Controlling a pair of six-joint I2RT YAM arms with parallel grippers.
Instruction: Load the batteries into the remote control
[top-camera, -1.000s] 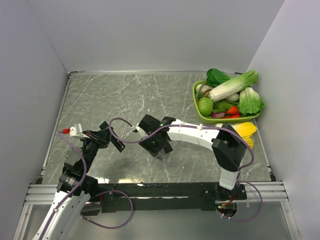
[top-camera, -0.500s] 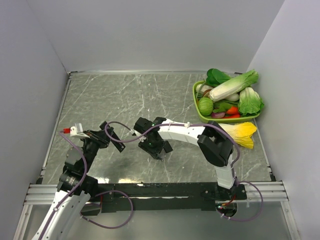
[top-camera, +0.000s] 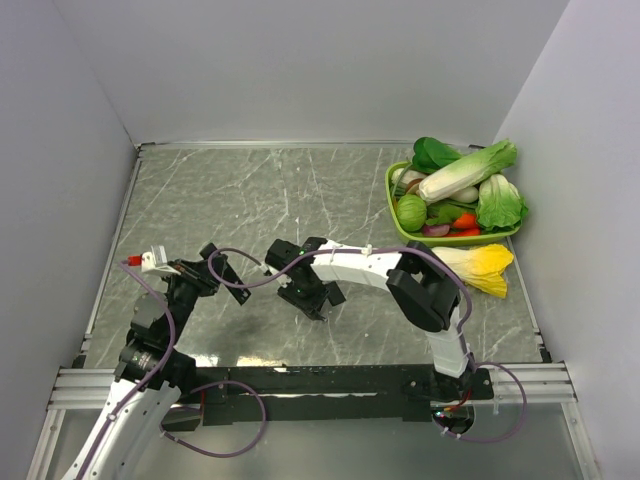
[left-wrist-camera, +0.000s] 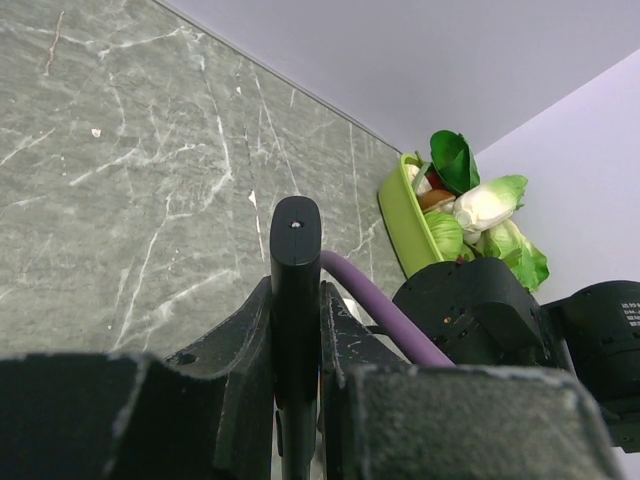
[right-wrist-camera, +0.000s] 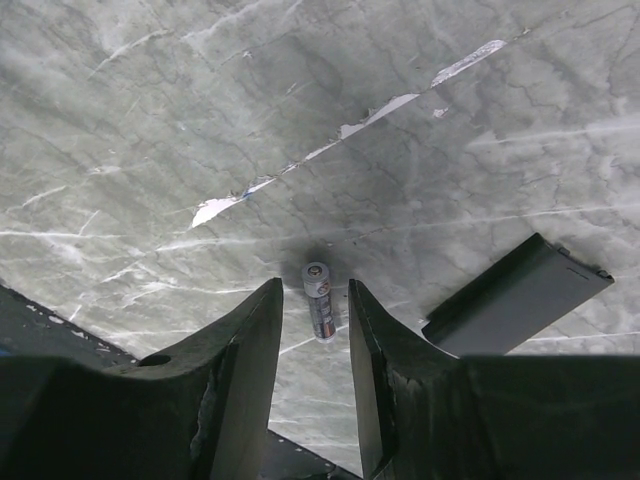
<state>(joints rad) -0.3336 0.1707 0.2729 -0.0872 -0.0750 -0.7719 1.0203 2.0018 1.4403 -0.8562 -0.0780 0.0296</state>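
Evidently early: the left gripper (left-wrist-camera: 296, 312) pinches the remote control (left-wrist-camera: 295, 240), the right gripper (right-wrist-camera: 314, 300) stands spread astride a battery (right-wrist-camera: 319, 287) at lower centre, seemingly none loaded yet.

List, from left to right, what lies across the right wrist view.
One finger of the right gripper → battery lying on the table → the gripper's other finger → flat black cover piece.
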